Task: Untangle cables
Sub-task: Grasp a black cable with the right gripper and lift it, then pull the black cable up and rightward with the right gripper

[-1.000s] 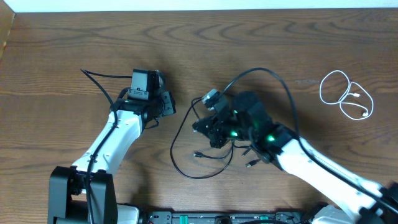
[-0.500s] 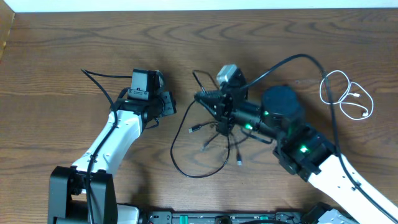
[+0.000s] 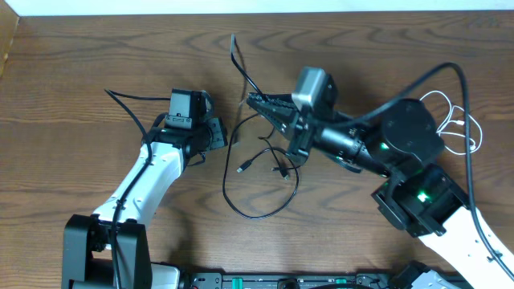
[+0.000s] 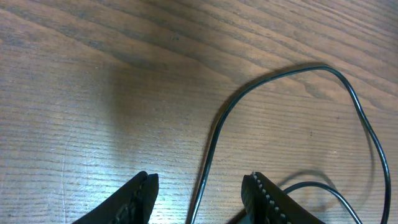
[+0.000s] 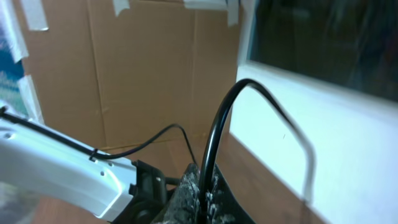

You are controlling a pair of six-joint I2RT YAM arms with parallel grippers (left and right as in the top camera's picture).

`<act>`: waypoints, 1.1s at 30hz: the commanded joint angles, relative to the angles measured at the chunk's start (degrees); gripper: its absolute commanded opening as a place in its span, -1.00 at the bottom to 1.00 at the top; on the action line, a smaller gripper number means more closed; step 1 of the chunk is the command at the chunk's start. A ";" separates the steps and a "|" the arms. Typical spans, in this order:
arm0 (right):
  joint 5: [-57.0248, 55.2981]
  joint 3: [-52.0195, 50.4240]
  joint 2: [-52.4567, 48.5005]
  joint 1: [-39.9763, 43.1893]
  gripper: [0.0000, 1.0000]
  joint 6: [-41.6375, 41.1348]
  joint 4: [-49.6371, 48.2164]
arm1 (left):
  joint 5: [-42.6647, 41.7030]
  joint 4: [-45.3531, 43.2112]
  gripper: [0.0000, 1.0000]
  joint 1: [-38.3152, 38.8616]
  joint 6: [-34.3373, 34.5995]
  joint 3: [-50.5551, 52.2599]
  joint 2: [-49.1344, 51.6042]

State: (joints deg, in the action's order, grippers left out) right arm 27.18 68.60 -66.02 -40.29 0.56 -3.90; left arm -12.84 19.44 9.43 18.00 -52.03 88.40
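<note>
My right gripper is raised above the table centre and shut on a thin black cable; in the right wrist view the cable arcs up out of the closed jaws. More black cable hangs below in a loop with small plugs. My left gripper is part open above the table, and a strand of black cable runs between its fingers. A white cable lies coiled at the right, partly behind my right arm.
A thicker black wire runs from my left arm at the left. The table's far edge meets a white strip at the top. Cardboard fills the left part of the right wrist view's background.
My right gripper has risen and swung toward the far side with the black cable, lifting one end up and dragging the loop and plugs along. The left arm has not moved.
</note>
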 commanded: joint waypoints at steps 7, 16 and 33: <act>-7.82 1.86 3.10 0.24 -0.98 14.80 -5.97 | -0.22 -0.28 0.00 -0.15 -0.57 -0.17 -0.09; -38.32 1.86 3.04 0.24 -0.98 15.39 -17.20 | -0.20 -0.26 0.00 -0.15 -0.59 -0.17 -0.09; -54.93 1.86 -6.12 8.13 -0.98 23.08 -9.90 | -0.22 -0.26 0.00 -0.15 -0.57 -0.17 -0.09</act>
State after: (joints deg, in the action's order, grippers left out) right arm -22.39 69.54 -70.13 -33.95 22.20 -15.79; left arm -13.04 19.09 9.43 17.98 -52.03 88.40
